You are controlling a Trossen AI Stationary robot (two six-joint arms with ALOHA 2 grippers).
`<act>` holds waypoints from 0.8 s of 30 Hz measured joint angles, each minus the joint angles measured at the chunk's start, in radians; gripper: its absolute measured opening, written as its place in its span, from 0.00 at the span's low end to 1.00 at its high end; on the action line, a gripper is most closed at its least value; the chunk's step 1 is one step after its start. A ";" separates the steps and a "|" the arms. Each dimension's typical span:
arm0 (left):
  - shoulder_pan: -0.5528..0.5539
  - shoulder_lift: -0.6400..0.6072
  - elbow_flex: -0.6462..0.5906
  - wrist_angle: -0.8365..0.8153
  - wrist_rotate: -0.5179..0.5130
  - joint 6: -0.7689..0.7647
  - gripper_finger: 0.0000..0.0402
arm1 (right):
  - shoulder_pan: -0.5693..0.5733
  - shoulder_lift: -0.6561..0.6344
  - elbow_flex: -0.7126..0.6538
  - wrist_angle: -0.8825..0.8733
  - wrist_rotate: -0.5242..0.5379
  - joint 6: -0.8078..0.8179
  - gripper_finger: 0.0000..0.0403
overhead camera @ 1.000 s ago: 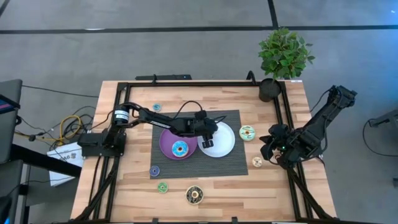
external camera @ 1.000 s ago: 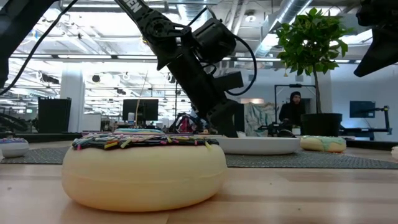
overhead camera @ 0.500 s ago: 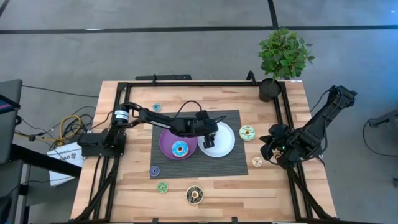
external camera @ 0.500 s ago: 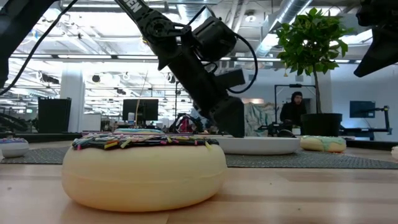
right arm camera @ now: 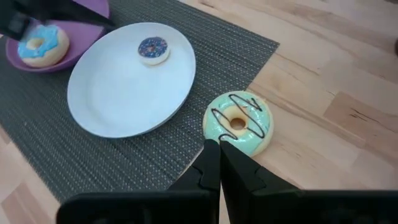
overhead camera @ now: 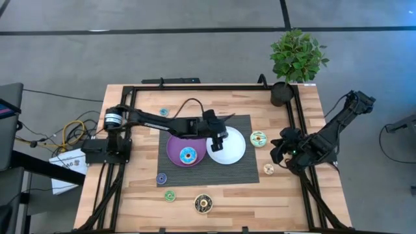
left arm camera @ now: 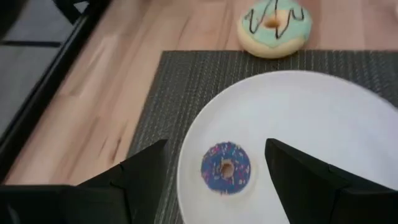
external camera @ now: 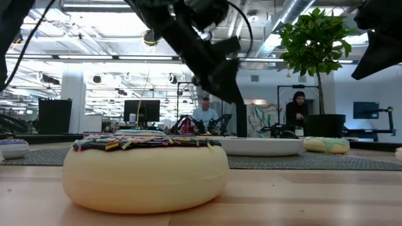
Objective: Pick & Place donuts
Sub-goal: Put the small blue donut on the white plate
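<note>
**Q:** How do the jaws stand on your working arm?

**A:** Left gripper point(left arm camera: 217, 180): fingers spread wide, nothing between them. It hangs above the white plate point(left arm camera: 348, 124), at the plate's edge nearest the purple plate point(overhead camera: 175, 153). Directly below the gap lies a small blue sprinkled donut point(left arm camera: 225, 168), flat on the plate, touching neither finger.

**Q:** And your other arm?

**A:** Right gripper point(right arm camera: 219, 163): fingers pressed together, holding nothing. It waits over the table's right edge, off the dark mat point(overhead camera: 240, 175).

**Q:** Where are the remaining donuts?

**A:** Recorded from the high view:
- cyan-iced donut point(overhead camera: 188, 155) in the purple plate
- mint donut with dark drizzle point(overhead camera: 259, 138) on bare wood just beside the mat's right edge, near the white plate but apart from it
- small cream donut point(overhead camera: 268, 169) on the wood close under the right gripper
- purple-blue donut point(overhead camera: 161, 178), green donut point(overhead camera: 169, 195) and a larger dark-topped sprinkled donut point(overhead camera: 203, 204) along the table's near side
- one small cyan donut point(overhead camera: 163, 112) at the far side, by the left arm

**Q:** Anything in your way?

**A:** The left arm itself crosses above the purple plate. A potted plant point(overhead camera: 296, 62) stands at the far right corner, well apart from both plates. In the low view the large sprinkled donut fills the foreground; people sit in the room beyond.
</note>
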 joint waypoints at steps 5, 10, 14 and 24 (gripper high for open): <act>0.001 -0.125 0.001 -0.105 0.004 -0.074 0.64 | -0.046 0.000 0.000 0.027 0.004 -0.025 0.00; 0.003 -0.224 0.001 -0.266 0.010 0.034 0.62 | -0.082 0.000 0.000 0.193 0.025 -0.420 0.00; 0.026 -0.268 -0.003 -0.414 0.073 0.060 0.58 | -0.117 0.000 0.000 0.339 0.013 -0.727 0.00; 0.124 -0.459 -0.234 -0.437 0.308 0.040 0.49 | -0.243 0.012 0.000 0.609 -0.203 -0.963 0.00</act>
